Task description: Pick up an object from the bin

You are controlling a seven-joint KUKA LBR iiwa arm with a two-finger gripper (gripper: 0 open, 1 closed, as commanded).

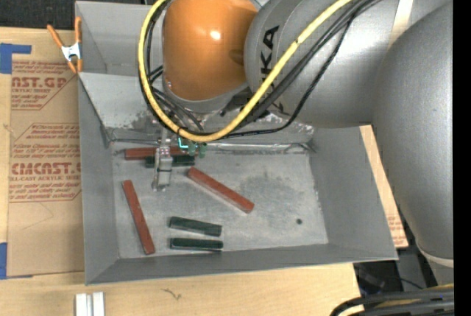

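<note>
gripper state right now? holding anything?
Gripper: cannot be told, open or closed; it is down beside the red-brown stick at the bin's far-left corner.

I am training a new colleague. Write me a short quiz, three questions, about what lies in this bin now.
1. How many red-brown bars lie in the bin?
2. True or false: all three dark green bars touch the gripper.
3. Which lies nearest the gripper? A: the red-brown bar by the back wall. B: the red-brown one at the left. C: a dark green one by the front wall.
Key: 1. three. 2. false. 3. A.
</note>
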